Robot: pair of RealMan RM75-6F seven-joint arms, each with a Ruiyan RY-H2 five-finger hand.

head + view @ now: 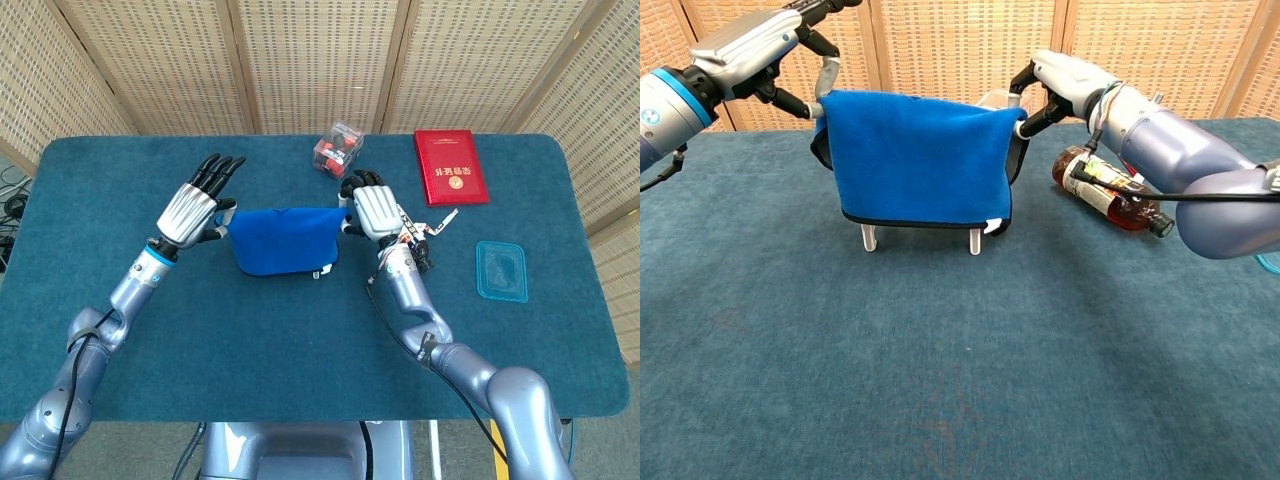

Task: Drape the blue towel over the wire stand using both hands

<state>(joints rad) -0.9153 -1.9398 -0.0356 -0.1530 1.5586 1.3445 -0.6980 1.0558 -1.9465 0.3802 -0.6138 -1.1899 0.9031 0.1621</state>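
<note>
The blue towel (920,160) hangs over the wire stand, whose white feet (975,242) show below the hem. From above, the towel (285,240) lies spread between my two hands. My left hand (760,45) pinches the towel's upper left corner with thumb and a finger, the other fingers stretched out. My right hand (1060,80) pinches the upper right corner. In the head view the left hand (195,210) and right hand (370,208) flank the towel at its top edge. The stand's upper wires are hidden under the cloth.
A bottle of brown drink (1110,190) lies on its side just right of the stand, under my right forearm. Behind stand a clear box with red contents (337,147) and a red booklet (452,165). A light blue lid (501,270) lies far right.
</note>
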